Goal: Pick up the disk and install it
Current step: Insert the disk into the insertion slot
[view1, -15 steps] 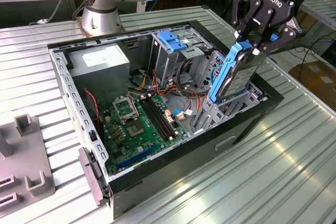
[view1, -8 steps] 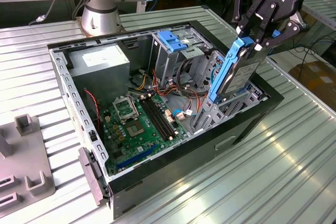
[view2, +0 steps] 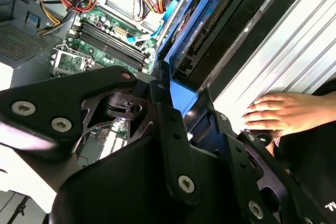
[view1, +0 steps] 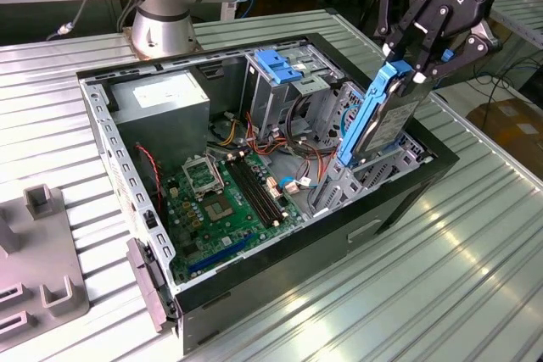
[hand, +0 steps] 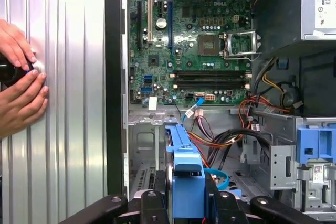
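Observation:
The disk, a grey drive in bright blue carrier rails, stands on edge and tilted, its lower end down in the drive bay at the exterior view's right end of the open computer case. My gripper comes from above and is shut on the disk's upper end. In the first wrist view the blue carrier sits between my black fingers, pointing into the bay. In the second wrist view the disk runs away from the gripper along the case wall.
Inside the case lie a green motherboard, a grey power supply, bundled cables and a tall metal cage with a blue latch. A person's hands rest on the ribbed table beside the case. A grey fixture stands at the exterior view's left.

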